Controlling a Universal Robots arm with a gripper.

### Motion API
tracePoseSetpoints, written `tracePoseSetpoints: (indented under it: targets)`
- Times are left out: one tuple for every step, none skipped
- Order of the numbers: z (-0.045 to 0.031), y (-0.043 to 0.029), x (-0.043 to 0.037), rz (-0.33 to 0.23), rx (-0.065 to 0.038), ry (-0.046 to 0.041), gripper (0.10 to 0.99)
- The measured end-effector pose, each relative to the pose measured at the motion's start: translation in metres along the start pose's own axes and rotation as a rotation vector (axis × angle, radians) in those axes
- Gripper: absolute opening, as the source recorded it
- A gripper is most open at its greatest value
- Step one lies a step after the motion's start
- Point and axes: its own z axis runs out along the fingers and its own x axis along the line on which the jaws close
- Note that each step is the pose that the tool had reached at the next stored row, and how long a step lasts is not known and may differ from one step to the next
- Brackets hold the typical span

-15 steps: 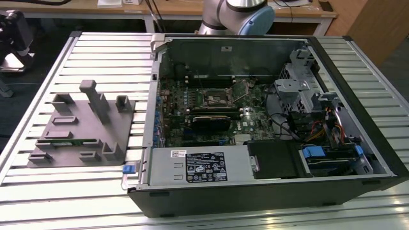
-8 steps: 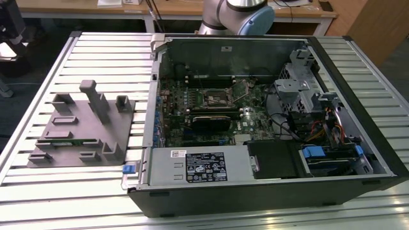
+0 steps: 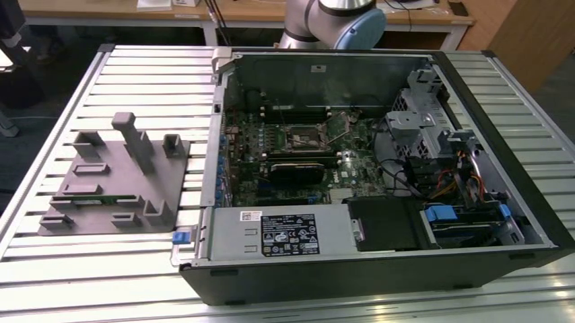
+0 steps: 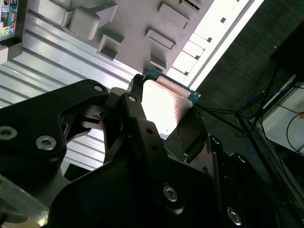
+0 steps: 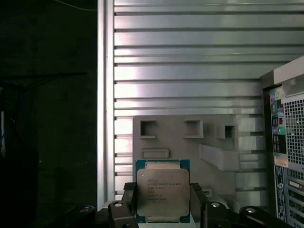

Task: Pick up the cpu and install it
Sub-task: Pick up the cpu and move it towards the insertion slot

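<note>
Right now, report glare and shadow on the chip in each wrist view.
In the second wrist view, glare whitens the silvery square cpu held by the black gripper; in the first wrist view, it is evenly lit, while the space beside the ribbed metal table is dark.

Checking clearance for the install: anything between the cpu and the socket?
Nothing visible. The gripper is shut on the cpu, with the grey tray behind it in the first wrist view. In the exterior view the case lies open side up, and the socket looks uncovered, with nothing lying across it.
</note>
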Motion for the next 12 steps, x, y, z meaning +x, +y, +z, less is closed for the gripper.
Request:
tracePoseSetpoints:
  targets:
    - [-0.0010,0.0001,0.0000,0.000,0.000,0.0000,0.541]
    - [-0.0019,0.0002,-0.0001,0.000,0.000,0.0001,0.541]
    - [-0.0026,0.0004,-0.0004,0.000,0.000,0.0002,0.541]
    - [-0.0030,0.0005,-0.0008,0.000,0.000,0.0001,0.541]
    - [-0.0033,0.0004,-0.0015,0.000,0.000,0.0000,0.541]
    - [-0.0037,0.0005,-0.0023,0.000,-0.001,0.0001,0.541]
    - [-0.0039,0.0006,-0.0033,0.000,-0.001,0.0002,0.541]
    - [-0.0040,0.0006,-0.0042,0.000,-0.001,0.0001,0.541]
    - [-0.0041,0.0006,-0.0052,0.000,-0.002,0.0002,0.541]
    - [-0.0042,0.0007,-0.0062,0.000,-0.003,0.0002,0.541]
    - [-0.0042,0.0007,-0.0072,0.000,-0.003,0.0002,0.541]
    - [-0.0042,0.0007,-0.0082,0.000,-0.004,0.0002,0.541]
